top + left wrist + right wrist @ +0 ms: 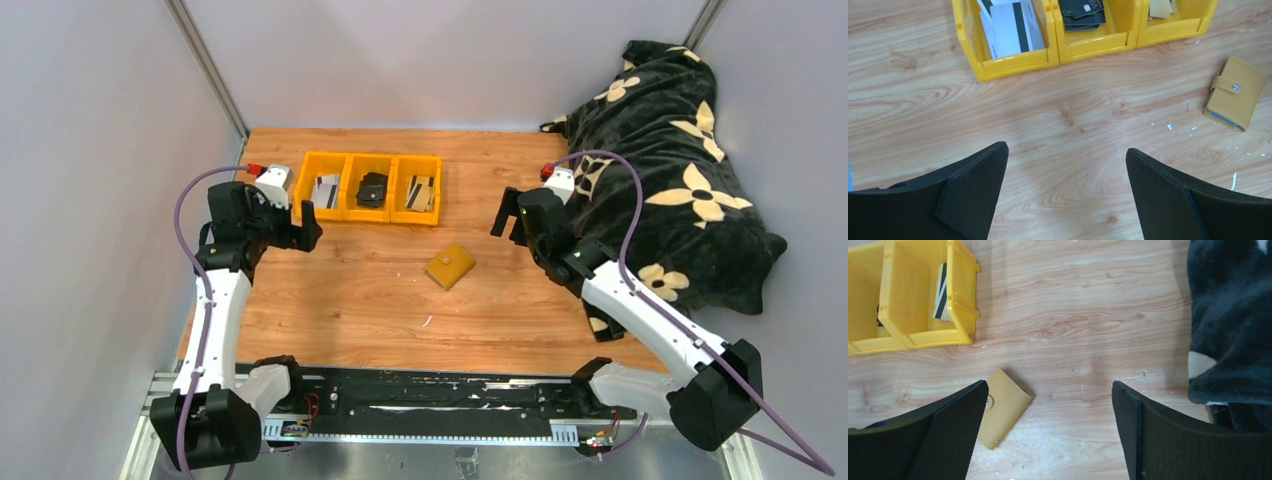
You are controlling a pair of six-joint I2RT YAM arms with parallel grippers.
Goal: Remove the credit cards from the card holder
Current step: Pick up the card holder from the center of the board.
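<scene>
The card holder (pixel 449 266), a mustard-yellow wallet with its snap tab fastened, lies shut on the wooden table between the two arms. The left wrist view has it at the right (pixel 1235 92); in the right wrist view (pixel 1005 407) it lies beside the left finger. Its inside is hidden. White credit cards (pixel 1010 27) with a dark stripe lie in the left yellow bin, and tan ones (pixel 1160 7) in the right bin. My left gripper (pixel 305 225) (pixel 1065 148) hangs open over bare wood. My right gripper (pixel 505 215) (pixel 1049 385) is open and holds nothing.
Three joined yellow bins (pixel 370 187) stand at the back of the table; the middle one holds a stack of black cards. A black blanket with cream flowers (pixel 680 170) is heaped along the right side, close to the right arm.
</scene>
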